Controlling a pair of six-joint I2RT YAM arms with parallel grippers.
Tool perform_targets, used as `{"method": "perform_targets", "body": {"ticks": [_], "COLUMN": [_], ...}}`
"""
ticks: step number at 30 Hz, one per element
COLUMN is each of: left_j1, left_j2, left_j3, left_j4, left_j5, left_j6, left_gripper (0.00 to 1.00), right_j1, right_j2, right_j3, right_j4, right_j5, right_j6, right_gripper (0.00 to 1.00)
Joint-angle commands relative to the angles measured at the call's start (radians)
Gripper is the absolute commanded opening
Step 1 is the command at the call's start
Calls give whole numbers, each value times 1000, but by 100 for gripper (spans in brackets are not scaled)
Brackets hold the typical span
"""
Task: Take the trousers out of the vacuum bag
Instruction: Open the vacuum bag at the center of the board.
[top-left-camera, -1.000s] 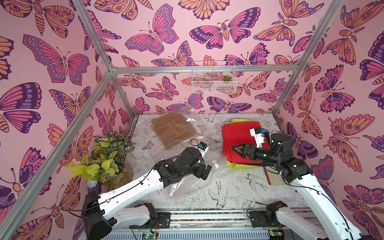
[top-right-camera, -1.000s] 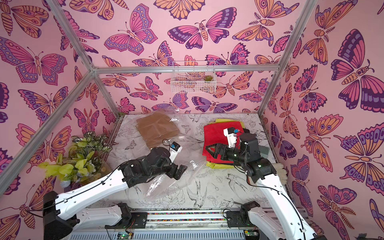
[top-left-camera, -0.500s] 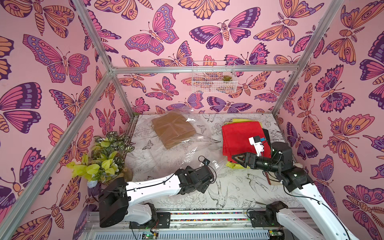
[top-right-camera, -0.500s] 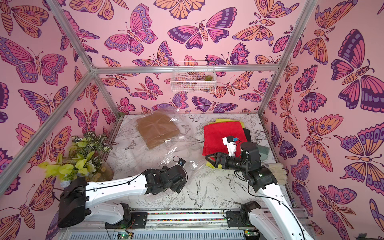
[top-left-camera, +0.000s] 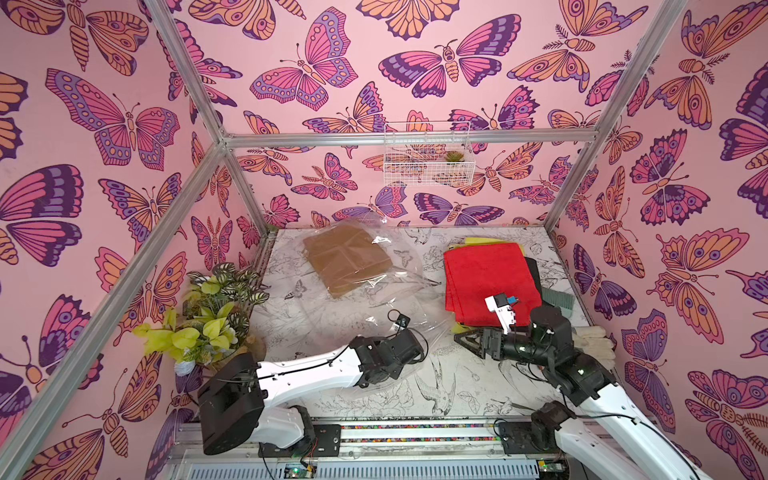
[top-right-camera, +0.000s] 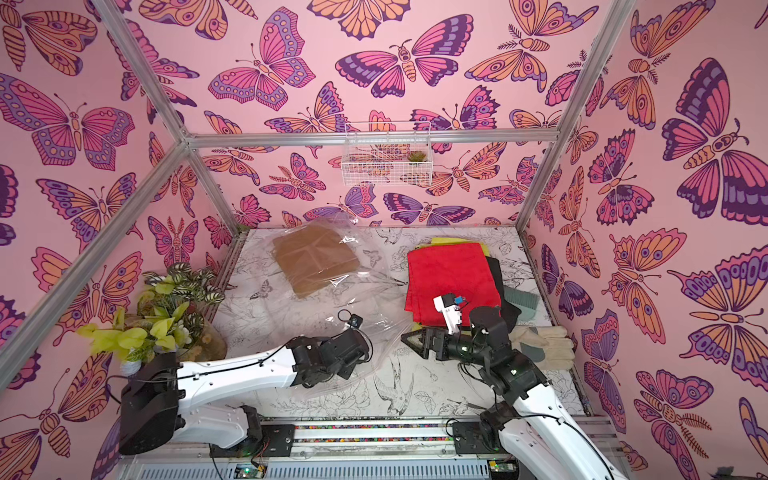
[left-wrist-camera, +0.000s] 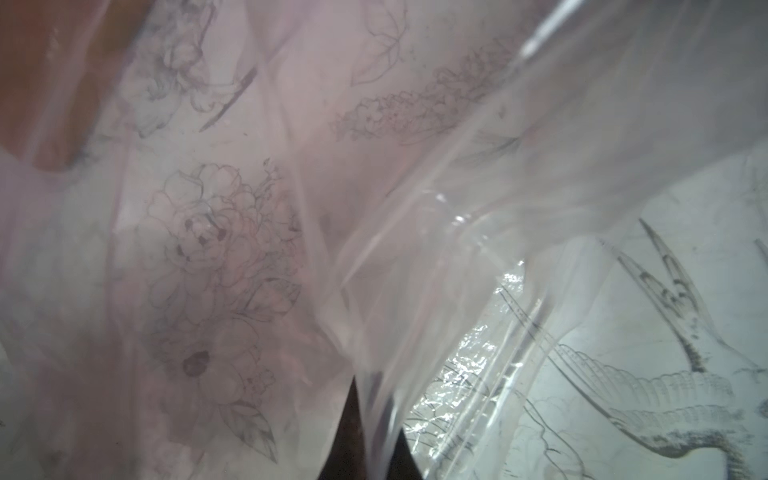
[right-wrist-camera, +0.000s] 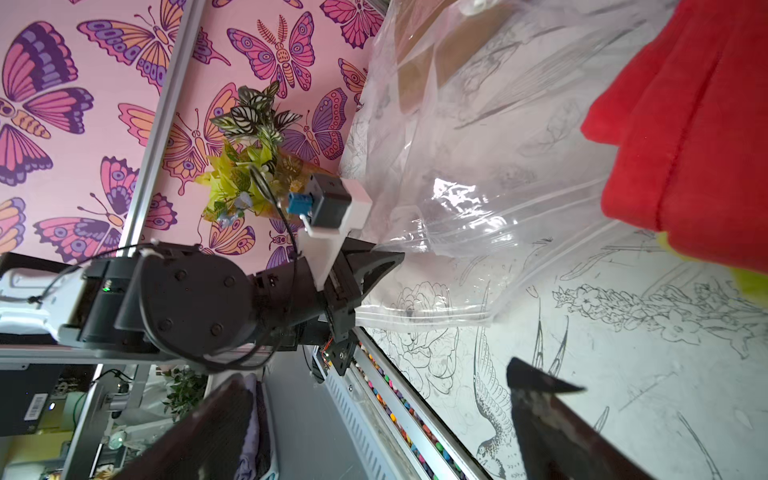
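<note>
The mustard brown trousers (top-left-camera: 347, 264) are the 1 pair inside the vacuum bag (top-left-camera: 365, 311), lying folded at its far end near the back wall, well apart from both grippers. The bag sprawls flat across the table (top-left-camera: 457, 399), with its mouth toward the front rail. The left gripper (right-wrist-camera: 392, 258) is clamped on that near edge; the left wrist view shows the film pinched between its jaws. The right gripper (top-left-camera: 462, 338) hovers spread wide just beside the mouth, holding nothing.

To do this step well, I judge the left should lift its edge and hold it taut so the mouth gapes. The right can then slide in low along the table toward the brown pair and grip cloth alone, not film. Otherwise the slippery plastic may drag along with it. The red trousers (top-left-camera: 486, 278) top the pile already out, on the right.
</note>
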Motion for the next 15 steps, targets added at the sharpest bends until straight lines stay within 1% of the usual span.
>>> {"method": "perform_targets", "body": {"ticks": [1,4,9,12,15], "left_j1": [58,124,180,207,236], "left_j2": [-97,-159,-191,-177,-156], "left_j3": [16,28,90,129,159], "left_j4": [12,2,-57,-91,-114], "left_j5": [128,252,339,367,388], "left_j6": [24,40,46,46,47], "left_gripper": [0,0,0,0,0], "right_j1": [117,234,414,502,561], "right_j2": [21,65,227,358,491], "right_j3": [-23,-62,-82,-49,-20], "right_j4": [107,216,392,454,540], "right_j5": [203,342,514,604,642], "right_j6": [9,15,23,19,27], "right_gripper": [94,93,90,82,73]}}
